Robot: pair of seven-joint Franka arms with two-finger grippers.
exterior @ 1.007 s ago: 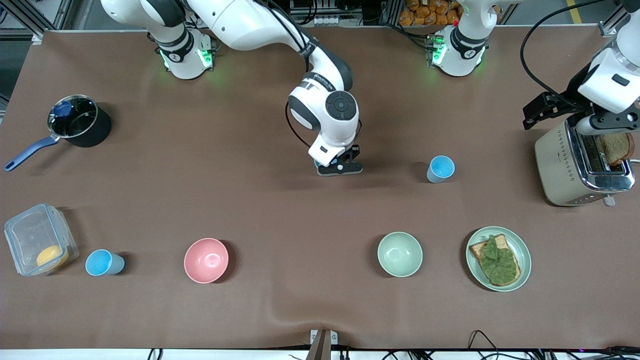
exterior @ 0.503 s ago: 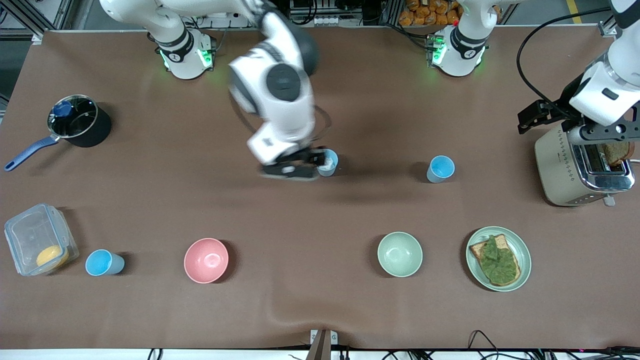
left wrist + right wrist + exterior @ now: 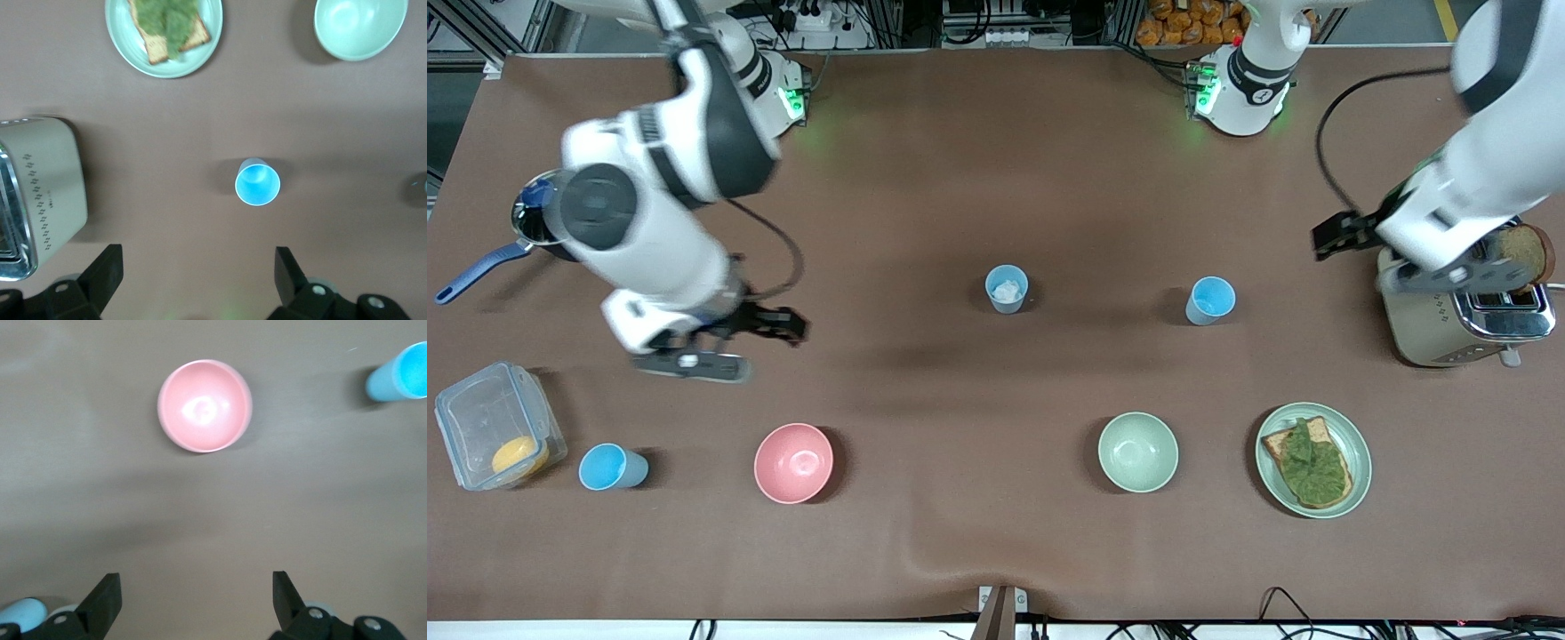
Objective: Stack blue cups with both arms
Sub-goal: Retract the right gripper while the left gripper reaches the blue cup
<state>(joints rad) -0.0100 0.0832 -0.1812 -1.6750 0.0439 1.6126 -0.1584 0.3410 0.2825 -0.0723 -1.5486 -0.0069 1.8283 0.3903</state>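
Three cups: blue, each upright, long axis vertical, mouth up.
Middle cup (image 3: 1007, 289): stood at mid-table; something white is seen inside.
Second cup (image 3: 1210, 300) (image 3: 257, 183): beside the middle cup, toward the left arm's end, well apart from it.
Third cup (image 3: 611, 468) (image 3: 398, 379): near the front edge, between the clear container (image 3: 496, 424) and the pink bowl (image 3: 793, 462) (image 3: 205, 405).
Right gripper (image 3: 694, 360) (image 3: 193, 603): held over bare table near the saucepan (image 3: 560, 218); fingers spread wide, nothing held.
Left gripper (image 3: 1440, 276) (image 3: 197, 280): held over bare table beside the toaster (image 3: 1458, 307) (image 3: 40, 193); fingers spread wide, nothing held.
Green bowl (image 3: 1137, 452) (image 3: 360, 25): nearer the front camera than the second cup, beside the plate (image 3: 1352, 444) (image 3: 207, 40) of toast.
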